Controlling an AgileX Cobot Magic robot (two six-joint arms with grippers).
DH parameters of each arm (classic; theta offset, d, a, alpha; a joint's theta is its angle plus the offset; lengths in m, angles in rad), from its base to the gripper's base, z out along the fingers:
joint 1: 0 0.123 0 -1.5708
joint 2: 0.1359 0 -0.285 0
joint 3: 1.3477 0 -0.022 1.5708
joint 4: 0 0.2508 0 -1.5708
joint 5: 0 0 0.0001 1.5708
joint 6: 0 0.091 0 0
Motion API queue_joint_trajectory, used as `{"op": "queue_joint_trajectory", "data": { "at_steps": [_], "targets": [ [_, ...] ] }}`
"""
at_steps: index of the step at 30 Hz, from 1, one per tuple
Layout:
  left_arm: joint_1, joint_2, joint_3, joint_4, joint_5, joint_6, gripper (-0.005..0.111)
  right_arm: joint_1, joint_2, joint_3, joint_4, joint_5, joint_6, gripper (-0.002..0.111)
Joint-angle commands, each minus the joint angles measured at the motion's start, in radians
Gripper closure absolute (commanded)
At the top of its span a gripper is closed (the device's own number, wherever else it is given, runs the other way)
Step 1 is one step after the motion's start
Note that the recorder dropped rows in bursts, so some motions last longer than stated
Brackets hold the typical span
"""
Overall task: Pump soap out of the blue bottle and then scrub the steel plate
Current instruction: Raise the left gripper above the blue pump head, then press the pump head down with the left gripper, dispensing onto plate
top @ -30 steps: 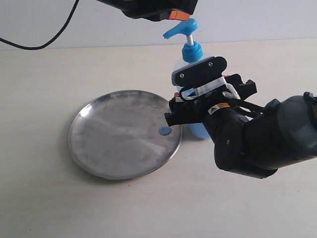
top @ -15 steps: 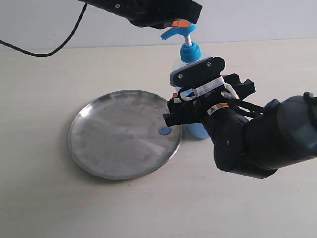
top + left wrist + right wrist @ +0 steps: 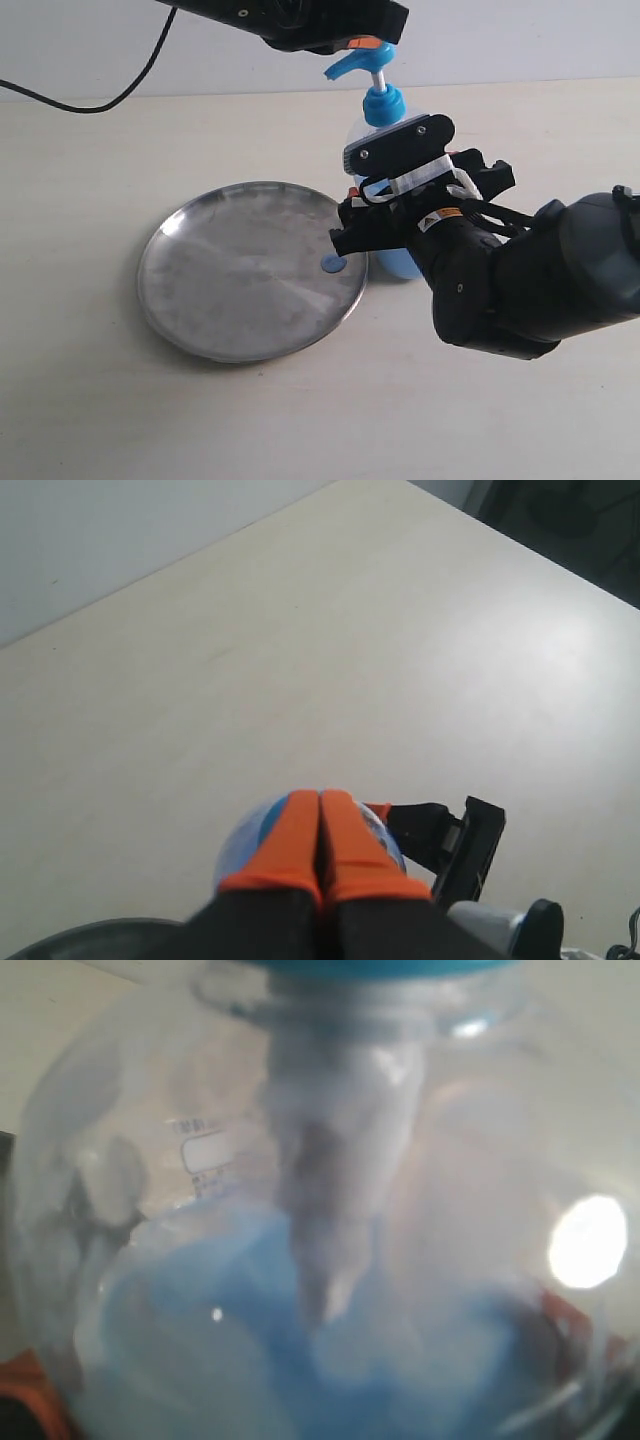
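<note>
The blue bottle (image 3: 386,104) stands at the right rim of the steel plate (image 3: 240,285). My right gripper (image 3: 385,195) is closed around the bottle's body, one finger on each side. In the right wrist view the clear bottle (image 3: 320,1190) and its pale blue soap (image 3: 200,1350) fill the picture. My left gripper (image 3: 362,43) is shut, and its orange fingertips (image 3: 320,810) rest on top of the blue pump head (image 3: 352,63). The spout points over the plate. A small blue blob of soap (image 3: 333,264) lies on the plate near its right edge.
The plate and bottle sit on a pale tabletop (image 3: 100,400). A black cable (image 3: 90,90) hangs across the back left. My bulky right arm (image 3: 530,280) covers the table's right side. A white wall (image 3: 520,40) runs behind.
My left gripper has come down a little onto the pump head, which has sunk slightly. The right gripper, bottle and plate have stayed put.
</note>
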Motion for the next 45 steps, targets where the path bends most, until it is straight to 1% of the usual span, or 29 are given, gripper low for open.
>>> {"op": "queue_joint_trajectory", "data": {
  "at_steps": [1,5,12,21,24,38,45],
  "targets": [
    [-0.005,0.0,-0.008,0.021,-0.003,-0.006,0.107,0.002,-0.013,-0.011,-0.04,-0.091,-0.002,0.108],
    [-0.005,0.003,-0.008,0.066,0.027,-0.006,0.107,0.002,-0.013,-0.011,-0.04,-0.091,-0.002,0.108],
    [-0.005,0.023,-0.008,0.083,0.041,-0.006,0.107,0.002,-0.013,-0.011,-0.04,-0.095,-0.002,0.108],
    [-0.005,0.055,-0.008,0.167,0.071,-0.017,0.107,0.002,-0.013,-0.011,-0.058,-0.109,0.025,0.108],
    [-0.005,0.068,-0.008,0.223,0.095,-0.041,0.107,0.002,-0.013,-0.011,-0.062,-0.113,0.032,0.108],
    [-0.005,0.086,-0.008,0.235,0.097,-0.041,0.107,0.002,-0.013,-0.011,-0.107,-0.112,0.068,0.108],
    [-0.005,0.097,-0.008,0.238,0.132,-0.034,0.107,0.002,-0.013,-0.011,-0.116,-0.119,0.087,0.108]
  ]
}}
